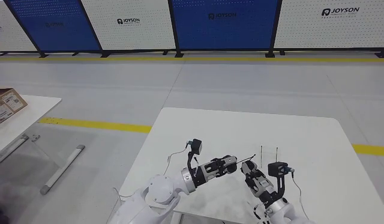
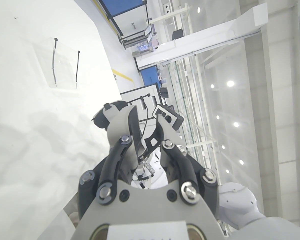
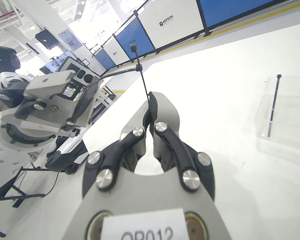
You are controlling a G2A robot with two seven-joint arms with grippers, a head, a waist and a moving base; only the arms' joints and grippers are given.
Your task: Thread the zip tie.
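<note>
Zip tie (image 3: 144, 83) hangs above the near edge of the counter (image 1: 312, 134), pinched by my right jaws. Strap looks poked through the head; I think pulling tight is left.

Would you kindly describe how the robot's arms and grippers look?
The left arm and right arm are white with black sections and cables. The left gripper and right gripper have grey fingers, black pads and linkages, silver bolts and white labels.

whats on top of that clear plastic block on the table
Two thin black zip ties lie side by side on the clear plastic block, not touching each other. Nothing covers them; the white table shows through the block.
</note>
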